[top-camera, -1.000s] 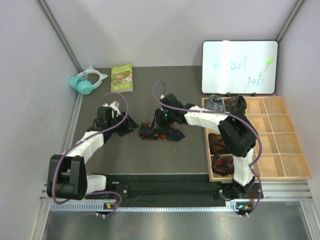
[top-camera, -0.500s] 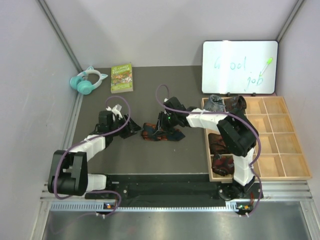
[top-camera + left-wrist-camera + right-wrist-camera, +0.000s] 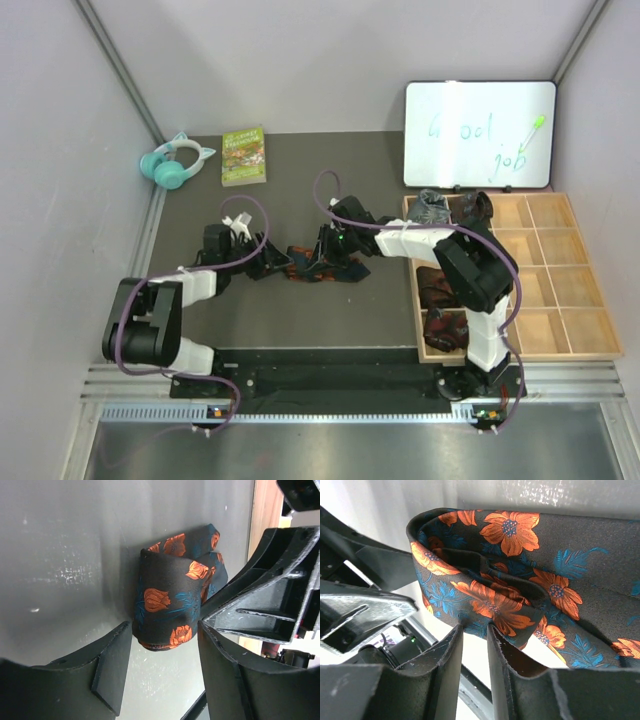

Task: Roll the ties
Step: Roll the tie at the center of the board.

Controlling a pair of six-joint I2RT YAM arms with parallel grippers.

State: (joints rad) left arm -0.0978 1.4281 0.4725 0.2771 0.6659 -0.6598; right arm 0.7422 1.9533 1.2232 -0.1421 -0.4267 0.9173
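The step in hand is judged to be the rolling of one floral tie [image 3: 167,605], black with orange blooms and teal leaves. It lies on the dark table [image 3: 330,190] near the middle, left of the wooden tray [image 3: 580,330]. Its left part is only folded loosely over on itself and the remainder trails flat to the right. The left hand [image 3: 265,263] stands open astride the near end of the fold, one finger close on each side; whether either presses the cloth cannot be told. The right hand [image 3: 476,635] is nearly closed, nipping the folded edge of the tie at its fingertips. Rolled ties [image 3: 440,285] already sit in the tray's left compartments. The next move appears to call for the left hand to steady the fold while the right winds on the loose tail, keeping the layers square so the coil does not slacken.
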